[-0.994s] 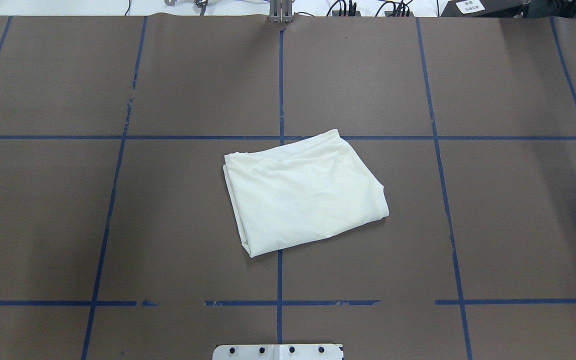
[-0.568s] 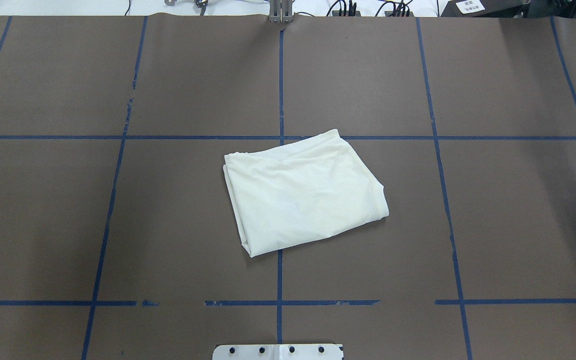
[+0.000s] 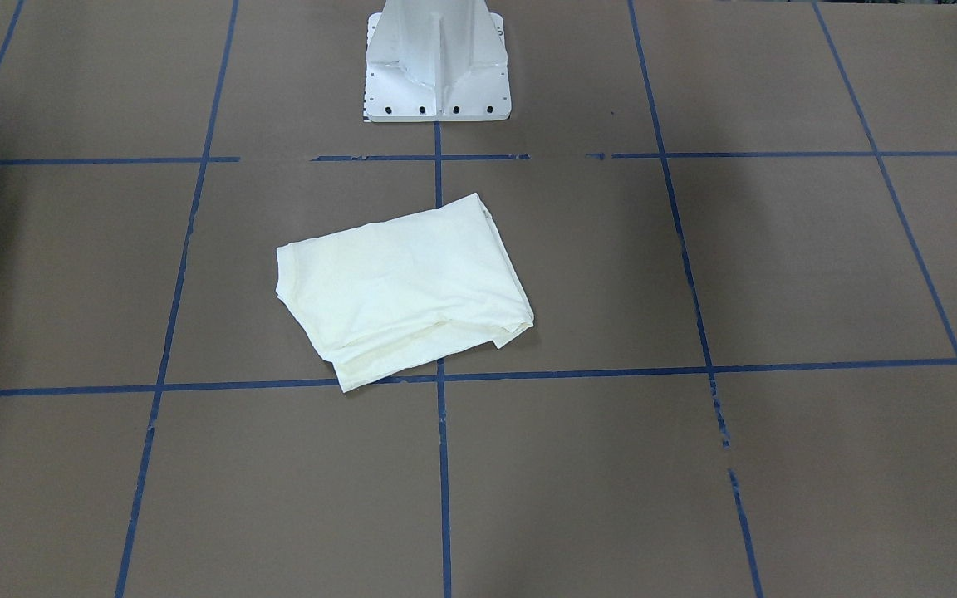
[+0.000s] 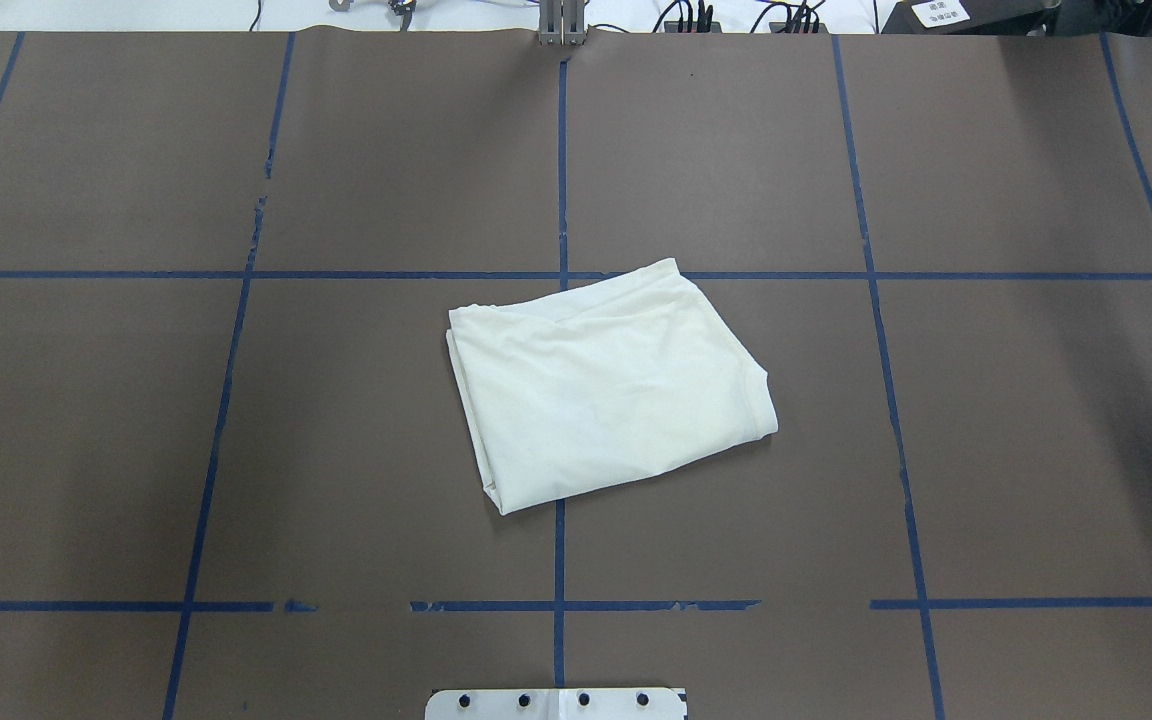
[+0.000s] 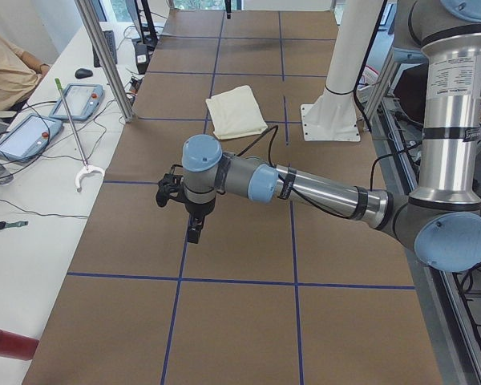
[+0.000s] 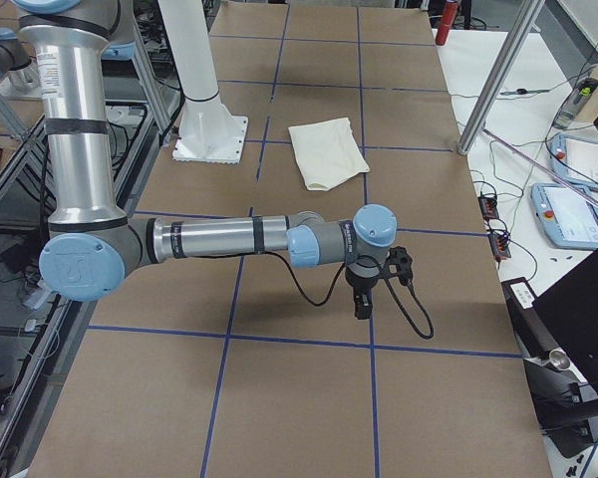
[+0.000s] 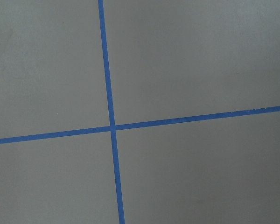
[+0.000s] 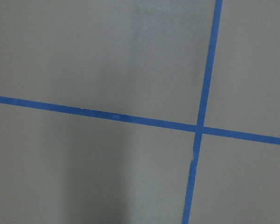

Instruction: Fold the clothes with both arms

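Note:
The cream-white shirt [image 4: 606,395] lies folded into a compact, slightly skewed rectangle at the middle of the brown table; its cat print and lettering are hidden. It also shows in the front view [image 3: 399,286] and both side views [image 5: 235,112] [image 6: 327,151]. No arm touches it. The left gripper [image 5: 194,233] hangs over bare table far off at the robot's left end. The right gripper [image 6: 361,307] hangs over bare table at the right end. I cannot tell whether either is open or shut. Both wrist views show only blue tape crossings [image 7: 112,127] [image 8: 199,128].
The white base block [image 3: 437,58] stands at the robot's edge behind the shirt. Blue tape lines [image 4: 561,180] grid the table. A side bench holds teach pendants [image 5: 80,100], cables and a metal post [image 5: 104,56]; a person [image 5: 4,68] sits there.

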